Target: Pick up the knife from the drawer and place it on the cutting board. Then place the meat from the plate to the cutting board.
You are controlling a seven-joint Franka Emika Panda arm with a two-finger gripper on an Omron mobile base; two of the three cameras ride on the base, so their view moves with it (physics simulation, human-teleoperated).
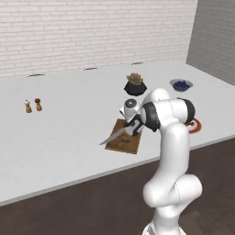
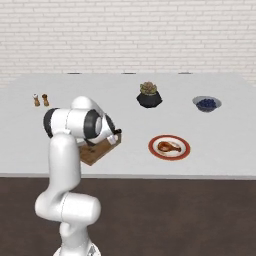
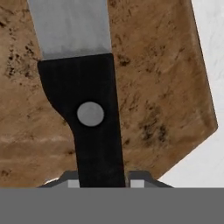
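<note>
My gripper [image 1: 133,127] is shut on the black handle of the knife [image 1: 114,135], whose silver blade points out to the left, low over the brown cutting board [image 1: 125,143]. In the hand view the knife [image 3: 97,118] runs up from between my fingertips [image 3: 72,180], with the cutting board [image 3: 166,83] right beneath it. The red-rimmed plate [image 2: 170,147] sits to the right of the cutting board [image 2: 95,154] and carries the meat [image 2: 167,146]. In the left base view my arm covers most of the plate [image 1: 197,126]. The drawer is out of view.
On the white counter [image 1: 69,137] a dark pot with a plant [image 1: 135,84] stands behind the board, a small dark blue bowl [image 1: 181,85] at the back right, and two small shakers [image 1: 33,105] far left. The counter's front edge runs below the board.
</note>
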